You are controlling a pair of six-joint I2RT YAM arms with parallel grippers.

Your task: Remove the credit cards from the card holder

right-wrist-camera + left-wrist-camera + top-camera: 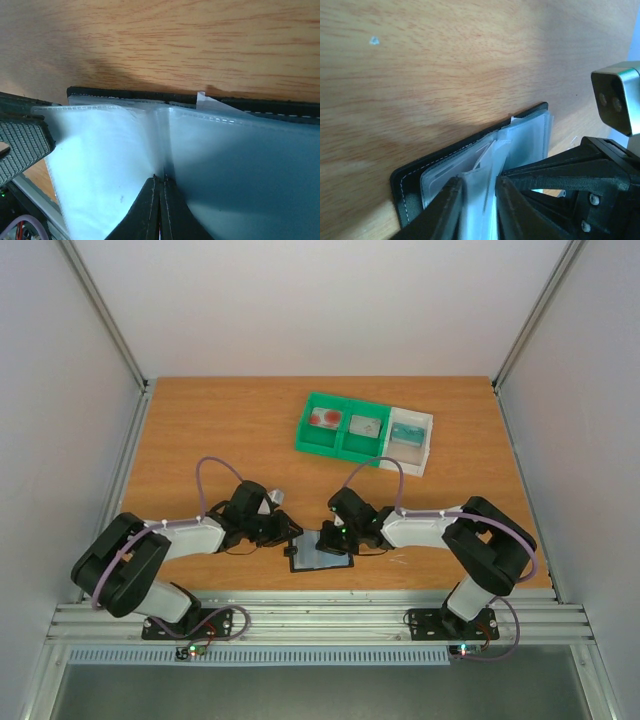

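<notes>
The black card holder lies open at the table's near edge, its clear sleeves fanned upward. My left gripper comes in from the left. In the left wrist view its fingers are on either side of an upright clear sleeve, and the left gripper is closing on it. My right gripper is shut, its tips resting in the fold between two sleeves of the card holder. A white corner pokes out by the spine. Credit cards lie in the trays: one whitish with red, one grey, one teal.
A green compartment tray and a white tray beside it stand at the back, right of centre. The right arm's wrist and camera sit close by the card holder's right side. Metal rails run along the table's near edge.
</notes>
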